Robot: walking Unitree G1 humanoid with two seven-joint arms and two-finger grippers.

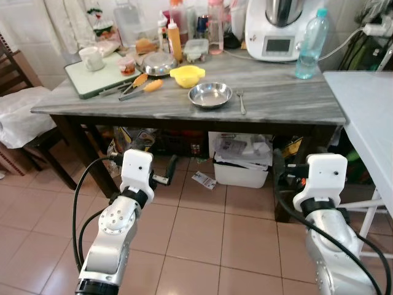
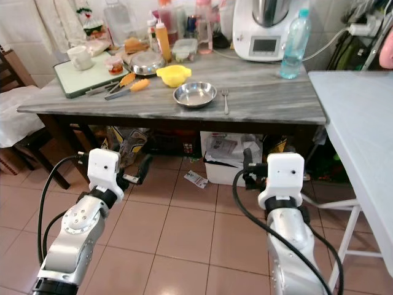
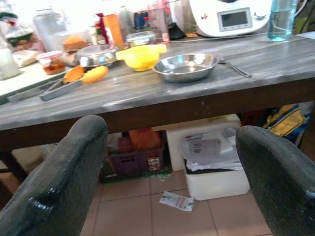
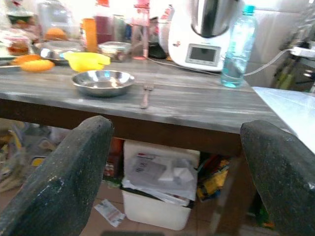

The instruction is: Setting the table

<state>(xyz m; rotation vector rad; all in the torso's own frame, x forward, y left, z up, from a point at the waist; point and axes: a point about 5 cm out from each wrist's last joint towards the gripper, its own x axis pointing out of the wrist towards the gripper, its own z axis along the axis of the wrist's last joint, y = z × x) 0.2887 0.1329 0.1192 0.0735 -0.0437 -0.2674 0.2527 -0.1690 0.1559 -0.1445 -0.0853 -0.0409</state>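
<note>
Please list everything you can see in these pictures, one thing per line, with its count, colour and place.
table: one, grey top, ahead of the robot
steel bowl: one, silver, near front edge
fork: one, silver, just right of the steel bowl
yellow bowl: one, yellow, behind the steel bowl
water bottle: one, clear blue, right rear
kitchen machine: one, white, rear
mug: one, white, on the tray at left
white bin: one, under the table
left claw: one, black fingers, open, above table height
right claw: one, black fingers, open, above table height
</note>
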